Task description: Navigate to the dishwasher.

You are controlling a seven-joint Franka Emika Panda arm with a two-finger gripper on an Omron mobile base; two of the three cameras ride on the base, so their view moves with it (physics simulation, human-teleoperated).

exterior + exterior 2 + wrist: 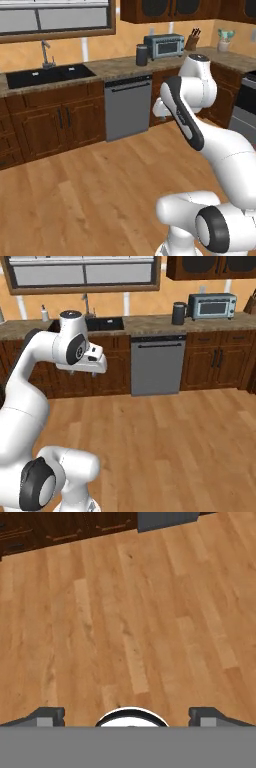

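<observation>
The dishwasher (pixel 128 107) is a flat grey panel with a dark top strip and a long bar handle, set under the counter between brown cabinet doors. The right base view has the dishwasher (pixel 157 366) ahead across open floor, and its lower edge (pixel 167 519) shows at the top of the hand view. My gripper (pixel 127 717) points down at the wooden floor, well short of the dishwasher. Its fingertips (pixel 48 716) stand wide apart, open, with nothing between them. The hand (pixel 92 362) hangs at about counter height, left of the dishwasher.
A black sink (pixel 47 76) with a tap sits in the counter left of the dishwasher. A dark canister (pixel 142 55) and a grey toaster oven (pixel 164 46) stand above its right side. A stove (pixel 246 107) is at far right. Wooden floor (pixel 90 190) lies between base and cabinets.
</observation>
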